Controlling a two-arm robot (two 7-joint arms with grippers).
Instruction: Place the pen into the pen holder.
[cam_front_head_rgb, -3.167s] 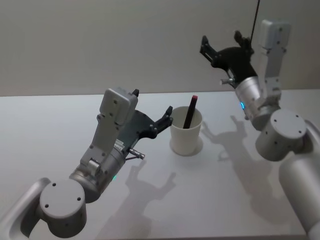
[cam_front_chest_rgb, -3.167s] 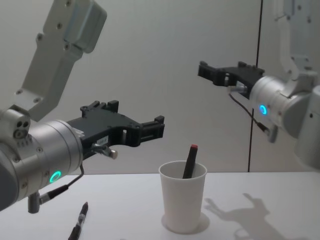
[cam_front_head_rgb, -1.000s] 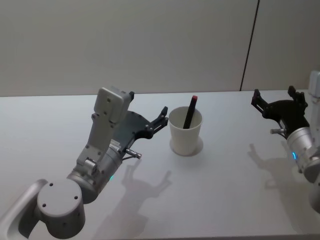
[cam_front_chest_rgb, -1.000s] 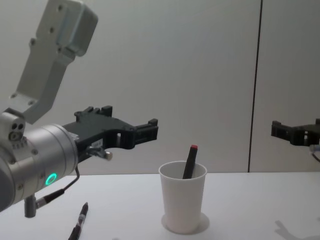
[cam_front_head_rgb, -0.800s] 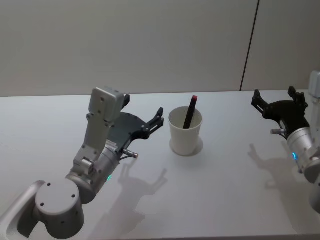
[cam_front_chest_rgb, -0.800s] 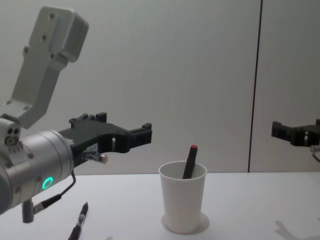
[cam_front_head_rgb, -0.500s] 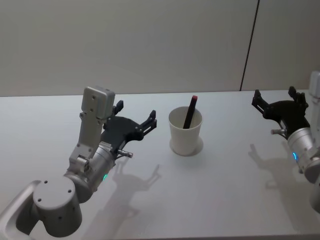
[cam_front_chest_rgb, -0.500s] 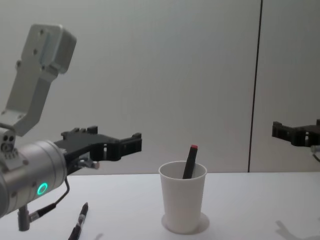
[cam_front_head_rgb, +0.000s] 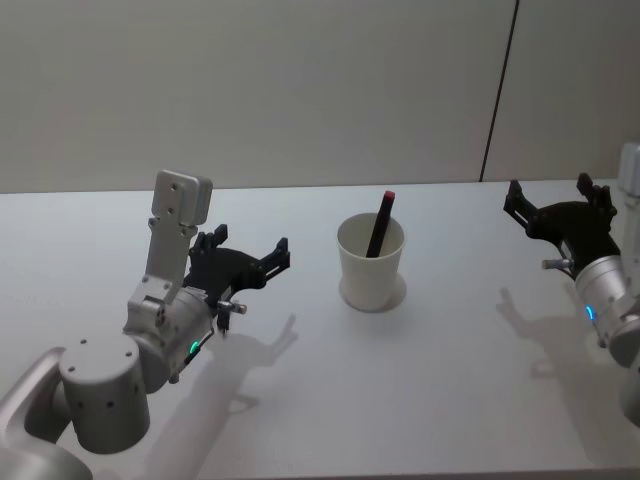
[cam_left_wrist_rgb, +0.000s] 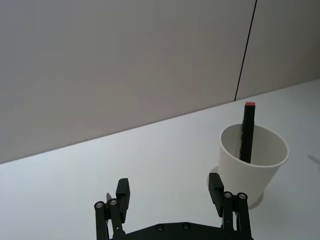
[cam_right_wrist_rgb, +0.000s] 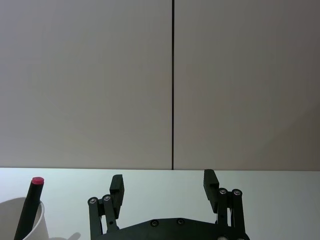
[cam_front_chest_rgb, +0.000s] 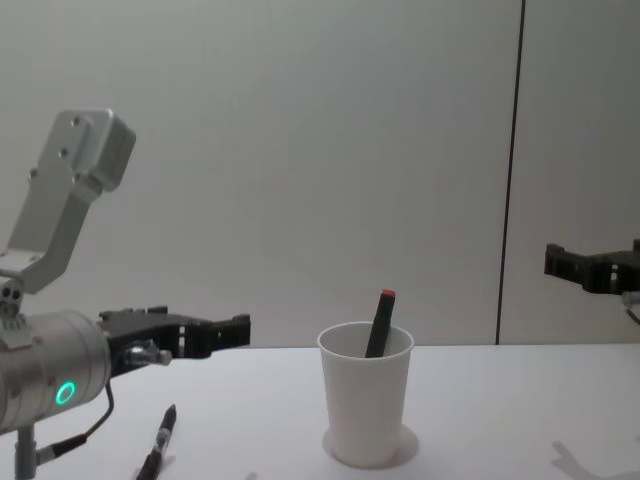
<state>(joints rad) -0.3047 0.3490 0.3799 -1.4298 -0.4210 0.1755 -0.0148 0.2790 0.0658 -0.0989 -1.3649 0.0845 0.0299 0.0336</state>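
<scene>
In the head view, the pen holder (cam_front_head_rgb: 371, 265) stood upright mid-bench (cam_front_head_rgb: 430, 390), with a red-capped pen (cam_front_head_rgb: 380, 222) leaning inside it. The left gripper (cam_front_head_rgb: 250, 245) hovered well apart to its left, spread wide and empty. The right gripper (cam_front_head_rgb: 552, 195) hung far to the right, equally wide.

The left wrist view showed the left gripper (cam_left_wrist_rgb: 169, 187) with nothing between its fingers and the pen holder (cam_left_wrist_rgb: 255, 160) ahead of it.

The right wrist view showed the right gripper (cam_right_wrist_rgb: 163, 182) empty too.

In the chest view, a second pen (cam_front_chest_rgb: 160, 440) lay flat on the bench below the left gripper (cam_front_chest_rgb: 225, 333).

If that one was next (a guess), wide fingers coming down off-centre could roll it away. A careless drop-in could also tip the light paper holder or jam against the leaning pen.
</scene>
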